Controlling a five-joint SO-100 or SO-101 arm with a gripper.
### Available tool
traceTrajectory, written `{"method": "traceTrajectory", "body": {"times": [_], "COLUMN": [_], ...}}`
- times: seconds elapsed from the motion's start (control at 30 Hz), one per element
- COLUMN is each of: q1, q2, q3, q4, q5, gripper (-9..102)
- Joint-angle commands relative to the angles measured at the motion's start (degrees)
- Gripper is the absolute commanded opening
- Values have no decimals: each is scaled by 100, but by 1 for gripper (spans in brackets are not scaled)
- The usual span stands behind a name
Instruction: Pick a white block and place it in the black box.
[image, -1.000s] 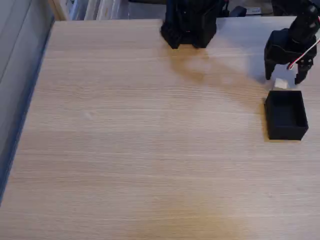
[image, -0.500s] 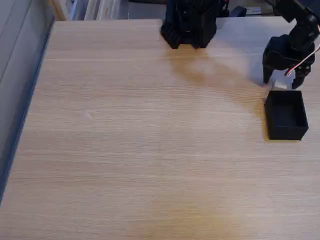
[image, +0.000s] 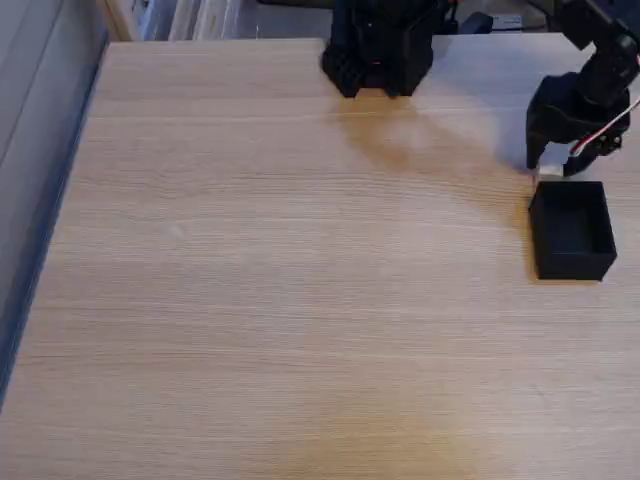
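Currently my gripper (image: 561, 163) sits low at the far right of the surface (image: 300, 300) in the fixed view, fingers down around the white block (image: 549, 174). Only a sliver of the block shows, between the fingertips, just behind the back wall of the black box (image: 572, 230). Whether the fingers are pressed onto it or merely straddling it I cannot tell, though the gap between them is in view.

Risks, as I judge them:
- Block sits between the two fingertips. Closing could push it aside or pinch a corner, and it may slip on the lift.
- Box is very near. A finger could catch its thin wall and shove it.
- A low carry could knock the block against the rim.
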Motion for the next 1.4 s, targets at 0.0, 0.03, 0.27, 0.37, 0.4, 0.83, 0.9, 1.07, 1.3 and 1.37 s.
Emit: {"method": "traceTrajectory", "body": {"times": [0.0,0.03,0.27,0.37,0.4,0.83,0.9,1.07,1.3,1.37], "q1": [-70,-70,-70,-53,-35,422,475,562,703,773], "q2": [62,70,545,1055,1248,2461,2224,1354,-44,-316], "q3": [-229,-229,141,396,483,105,-334,-1626,-3331,-3586], "q4": [35,35,167,343,439,1336,1310,1301,1389,1415], "q5": [-237,-272,-589,-765,-835,-2048,-2188,-2452,-2733,-2812], "gripper": [4,2,0,0,0,1,1,2,2,2]}}
